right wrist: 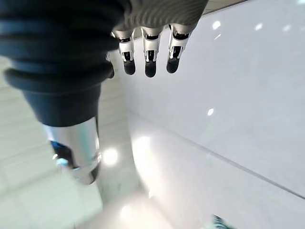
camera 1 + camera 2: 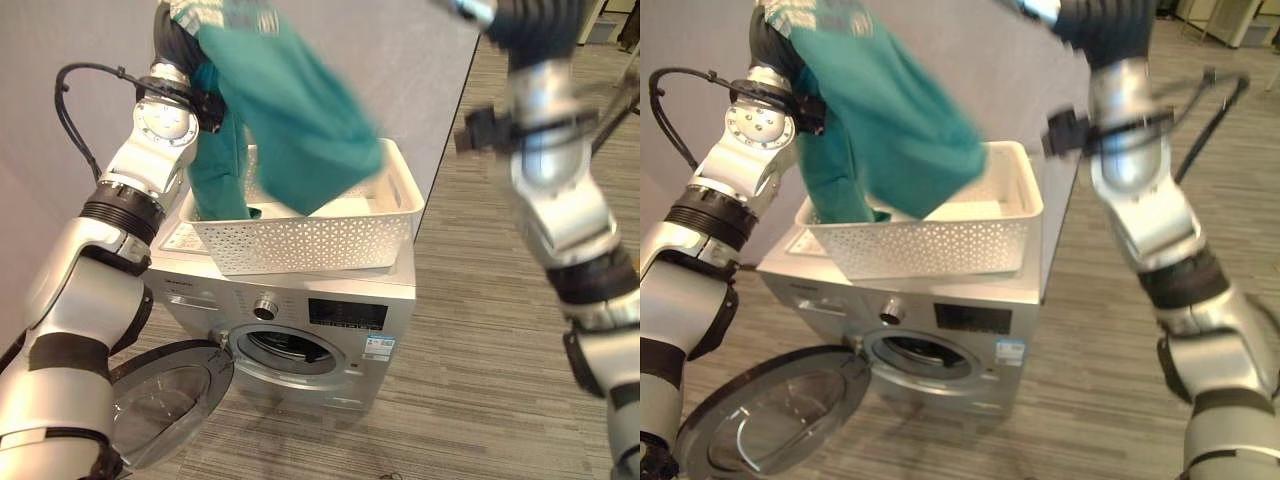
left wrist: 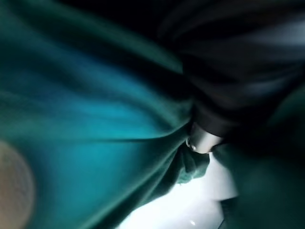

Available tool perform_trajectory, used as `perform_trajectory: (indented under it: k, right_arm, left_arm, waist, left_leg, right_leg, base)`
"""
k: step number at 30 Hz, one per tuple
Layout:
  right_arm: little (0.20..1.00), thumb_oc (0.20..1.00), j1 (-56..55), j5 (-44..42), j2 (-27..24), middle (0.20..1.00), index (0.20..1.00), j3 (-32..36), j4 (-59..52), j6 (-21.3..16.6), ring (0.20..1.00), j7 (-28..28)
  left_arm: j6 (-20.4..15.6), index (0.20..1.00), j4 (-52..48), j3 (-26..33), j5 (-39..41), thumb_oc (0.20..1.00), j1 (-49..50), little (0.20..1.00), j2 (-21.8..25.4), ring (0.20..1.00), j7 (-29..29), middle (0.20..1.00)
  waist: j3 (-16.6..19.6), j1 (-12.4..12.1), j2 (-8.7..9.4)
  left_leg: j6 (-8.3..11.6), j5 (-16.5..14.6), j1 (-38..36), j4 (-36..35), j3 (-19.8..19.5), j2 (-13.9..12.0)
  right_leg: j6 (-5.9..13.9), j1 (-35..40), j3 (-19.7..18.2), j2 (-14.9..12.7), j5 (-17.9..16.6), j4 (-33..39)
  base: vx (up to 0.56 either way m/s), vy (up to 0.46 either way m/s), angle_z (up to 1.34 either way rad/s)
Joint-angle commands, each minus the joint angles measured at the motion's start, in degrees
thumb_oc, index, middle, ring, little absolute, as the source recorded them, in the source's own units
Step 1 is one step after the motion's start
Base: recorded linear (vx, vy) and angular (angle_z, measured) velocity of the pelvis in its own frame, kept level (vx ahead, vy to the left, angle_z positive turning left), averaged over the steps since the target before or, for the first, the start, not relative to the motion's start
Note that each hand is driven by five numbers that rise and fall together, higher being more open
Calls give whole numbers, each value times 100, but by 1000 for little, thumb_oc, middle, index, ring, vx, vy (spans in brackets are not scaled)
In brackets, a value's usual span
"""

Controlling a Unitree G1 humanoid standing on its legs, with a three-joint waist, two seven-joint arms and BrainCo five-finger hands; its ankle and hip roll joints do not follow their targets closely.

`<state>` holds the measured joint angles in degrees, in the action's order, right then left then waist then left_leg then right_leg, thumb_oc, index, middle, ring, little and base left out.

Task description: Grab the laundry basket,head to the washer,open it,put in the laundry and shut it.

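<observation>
We think the big teal-green cloth (image 2: 290, 110) our left robot hand (image 3: 202, 140) grips above the white plastic basket (image 2: 330, 240) could snag its rim at 12 o'clock from the open silver washer (image 2: 300, 330), while our right robot hand (image 1: 147, 52) hangs empty, fingers loose.

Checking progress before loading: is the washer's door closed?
No: in the left eye view the round door hangs swung open at the lower left of the washer, leaving the drum opening uncovered.

No legible text anywhere; small sticker (image 2: 379, 347) and display panel (image 2: 347, 313) on washer (image 2: 300, 330) front too blurry to read.
</observation>
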<state>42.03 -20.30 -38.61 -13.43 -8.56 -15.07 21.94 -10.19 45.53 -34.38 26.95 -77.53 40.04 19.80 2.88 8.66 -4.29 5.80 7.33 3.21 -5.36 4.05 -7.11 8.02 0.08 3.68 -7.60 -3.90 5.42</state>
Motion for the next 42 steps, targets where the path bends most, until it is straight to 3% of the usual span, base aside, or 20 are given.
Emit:
perform_trajectory:
  k: [1,6,10,16,22,23,24,27,28,29,30,31,33,34,35,36,38,40,41,42]
  right_arm:
    - [1000,1000,121,480,-131,1000,1000,270,135,-264,1000,-260]
    - [1000,1000,-969,597,54,1000,1000,706,-196,-409,1000,-438]
    - [1000,1000,-1322,725,22,1000,1000,762,-459,-390,1000,-593]
    - [1000,1000,-2284,701,-2,1000,1000,820,-1040,-431,1000,-1110]
    - [1000,1000,-3439,1057,-115,1000,1000,1191,-1373,-356,1000,-1300]
    - [1000,1000,-4045,1927,81,1000,1000,1766,-1468,-298,1000,-817]
    - [1000,1000,-4076,1941,58,1000,1000,1765,-1486,-289,1000,-811]
    - [1000,1000,-4754,2789,323,1000,1000,2623,-1651,-148,1000,-209]
    - [1000,1000,-4787,2805,312,1000,1000,2630,-1681,-135,1000,-206]
    - [1000,1000,-5081,3332,477,1000,1000,3374,-1722,-16,1000,231]
    - [1000,1000,-5120,3343,429,1000,1000,3387,-1755,-1,1000,227]
    - [1000,1000,-5507,4217,668,1000,1000,4570,-1737,508,1000,814]
    - [1000,1000,-5687,4560,640,1000,1000,4988,-1721,756,1000,945]
    - [1000,1000,-5934,5144,655,1000,1000,5678,-1613,1247,1000,1189]
    - [1000,1000,-6104,5397,875,1000,1000,6073,-1236,1708,1000,1316]
    - [1000,1000,-6124,5415,908,1000,1000,6019,-1099,1785,1000,1355]
    - [1000,1000,-6199,5250,1145,1000,1000,5831,-641,1892,1000,1414]
    - [1000,1000,-6154,4879,1322,1000,1000,5413,26,1902,1000,1514]
    - [1000,1000,-6143,4869,1298,1000,1000,5394,53,1890,1000,1531]
    - [1000,1000,-6100,4474,1426,1000,1000,5033,672,1838,1000,1465]
  left_arm:
    - [-555,200,308,90,-37,200,-1405,200,298,200,313,200]
    - [-694,200,284,22,113,200,-1968,200,759,200,519,200]
    - [-754,200,264,-78,225,200,-2215,200,924,200,537,200]
    - [-856,200,-45,-425,346,200,-2734,200,1597,200,631,200]
    - [-1129,200,-1344,-111,364,200,-2011,200,2498,200,721,200]
    - [-1287,200,-2282,404,173,200,-1175,200,3262,200,949,200]
    - [-1274,200,-2336,522,150,200,-1037,200,3260,200,962,200]
    - [-1429,200,-3154,1649,-136,200,293,200,4117,200,1394,200]
    - [-1417,200,-3207,1790,-160,200,449,200,4102,200,1410,200]
    - [-1527,200,-3456,2475,-311,200,1102,200,4547,200,1674,200]
    - [-1514,200,-3544,2835,-344,200,1479,200,4500,200,1684,200]
    - [-1560,200,-3809,4189,-580,200,2746,200,4751,200,1999,200]
    - [-1546,200,-4068,5348,-713,200,3861,200,4670,200,2077,200]
    - [-1537,200,-4406,6722,-1001,200,5212,200,4462,200,2217,200]
    - [-1570,200,-4879,8168,-1209,200,6788,200,3771,200,2233,200]
    - [-1609,200,-5175,8912,-1233,200,7615,200,3348,200,2213,200]
    - [-1637,200,-5496,9519,-1236,200,8411,200,2747,200,2172,200]
    - [-1716,200,-5797,9648,-1132,200,8840,200,2073,200,2100,200]
    - [-1712,200,-5810,9675,-1128,200,8867,200,2058,200,2098,200]
    - [-1769,200,-5915,9562,-1109,200,8978,200,1701,200,2043,200]
  waist:
    - [-24,-205,8]
    - [39,-218,-86]
    - [76,-226,-77]
    - [154,-315,-75]
    - [170,-424,44]
    - [144,-471,163]
    - [168,-474,137]
    - [189,-517,254]
    - [207,-521,231]
    - [221,-558,389]
    - [253,-569,331]
    - [301,-683,541]
    - [348,-749,480]
    - [394,-851,475]
    - [381,-920,413]
    - [369,-833,328]
    - [341,-737,279]
    - [297,-657,284]
    - [297,-640,277]
    - [260,-653,304]
  left_leg:
    - [-67,-786,-419,36,88,-229]
    - [-66,-776,-407,36,78,-201]
    - [-66,-779,-408,36,60,-189]
    - [-57,-774,-402,36,22,-173]
    - [-53,-753,-392,36,-38,-179]
    - [-67,-693,-339,36,-69,-179]
    - [-61,-739,-363,36,-75,-178]
    - [-73,-707,-349,36,-109,-192]
    - [-67,-751,-371,36,-116,-192]
    - [-77,-704,-357,36,-130,-203]
    - [-71,-769,-385,36,-135,-200]
    - [-87,-772,-394,36,-167,-209]
    - [-94,-800,-402,36,-179,-203]
    - [-108,-810,-394,36,-187,-201]
    - [-144,-779,-370,36,-180,-202]
    - [-158,-803,-387,36,-170,-201]
    - [-172,-863,-416,36,-197,-203]
    - [-187,-878,-454,36,-214,-203]
    - [-187,-881,-457,36,-216,-203]
    - [-200,-883,-471,36,-246,-204]
  right_leg:
    - [263,161,-19,-396,432,-42]
    - [304,191,74,-448,441,-42]
    - [320,217,129,-465,439,-42]
    - [351,257,240,-484,429,-42]
    - [349,312,347,-490,440,-42]
    - [329,298,387,-474,418,-42]
    - [338,324,388,-477,460,-42]
    - [316,338,423,-453,458,-42]
    - [324,360,421,-455,497,-42]
    - [308,357,432,-441,456,-42]
    - [322,381,423,-447,512,-42]
    - [306,381,416,-422,500,-42]
    - [314,365,381,-422,512,-42]
    - [307,335,348,-412,492,-42]
    - [279,306,336,-395,451,-42]
    - [267,309,319,-385,456,-42]
    - [254,345,320,-378,495,-42]
    - [229,395,341,-373,517,-42]
    - [230,399,343,-373,521,-42]
    - [208,419,362,-371,535,-42]
  base:
    - [16,-6,-3]
    - [4,-1,1]
    - [16,-10,11]
    - [8,-7,5]
    - [-1,-16,13]
    - [0,-19,11]
    - [-15,-28,3]
    - [18,-14,5]
    - [10,-9,5]
    - [44,-3,13]
    - [20,-2,26]
    - [60,5,24]
    - [23,9,3]
    - [-24,5,-19]
    - [-22,5,-8]
    - [-30,5,-9]
    - [14,5,-4]
    - [-1,-1,12]
    - [-18,-9,11]
    - [-20,-9,6]
